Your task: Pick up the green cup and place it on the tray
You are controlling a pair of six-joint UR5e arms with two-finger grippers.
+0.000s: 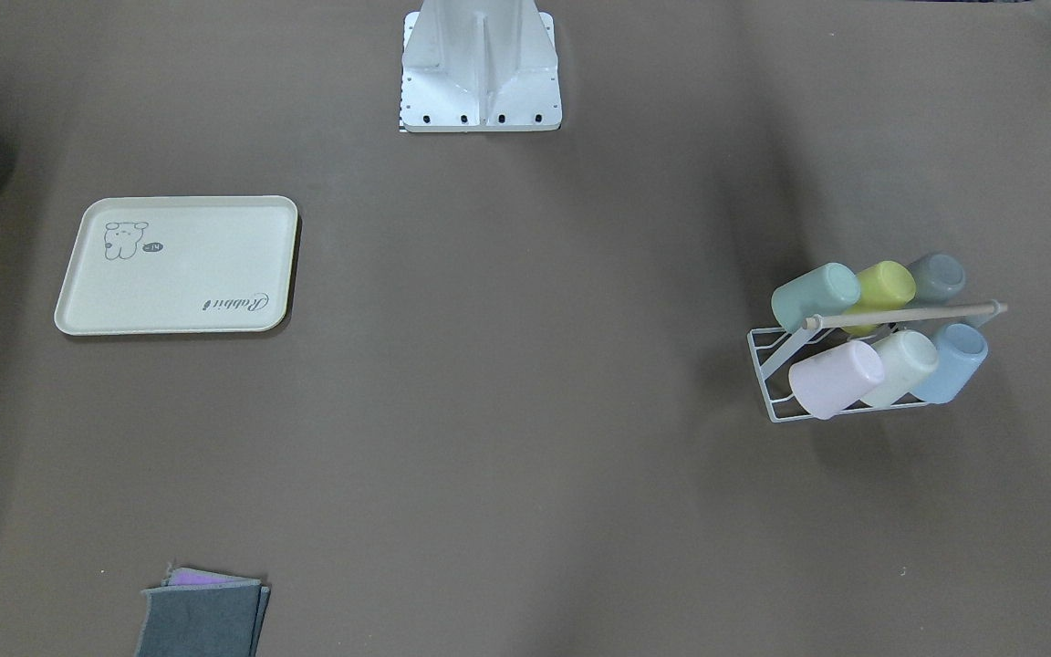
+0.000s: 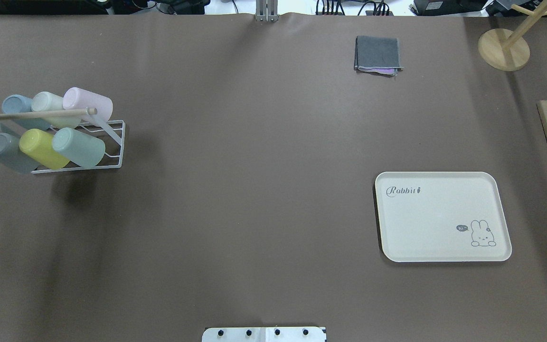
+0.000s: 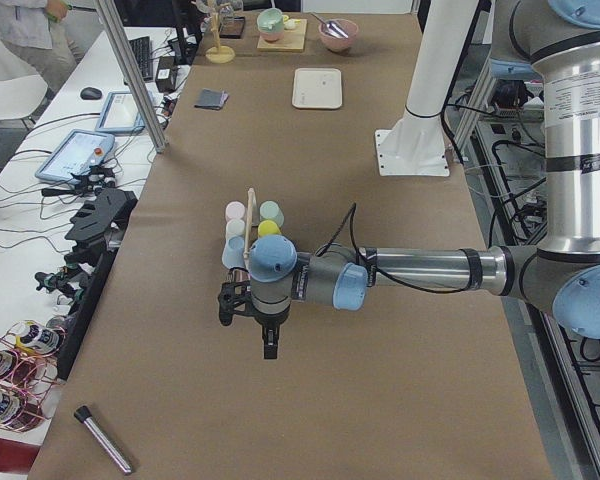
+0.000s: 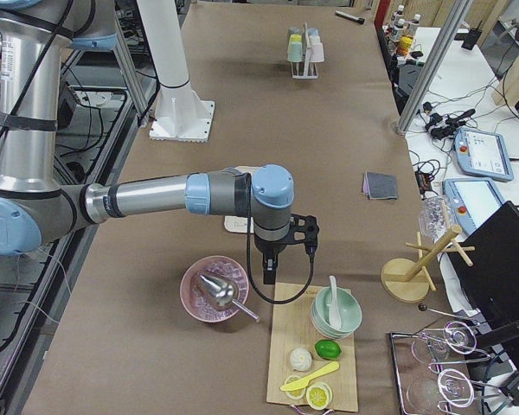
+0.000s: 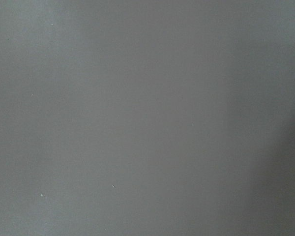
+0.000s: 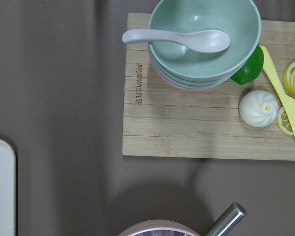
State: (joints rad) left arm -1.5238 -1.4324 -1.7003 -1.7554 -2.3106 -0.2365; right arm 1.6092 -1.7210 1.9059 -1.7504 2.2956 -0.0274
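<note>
The green cup lies tilted in a white wire rack at the table's left, next to a yellow-green cup and a grey cup. It also shows in the front view. The cream tray lies flat at the right and holds nothing; it also shows in the front view. My left gripper hangs over bare table short of the rack. My right gripper hangs past the tray, near a wooden board. I cannot tell whether either is open or shut.
The rack also holds pink, white and blue cups under a wooden rod. A folded grey cloth lies far back. A wooden board with stacked bowls, a pink bowl and a mug tree stand at the right end.
</note>
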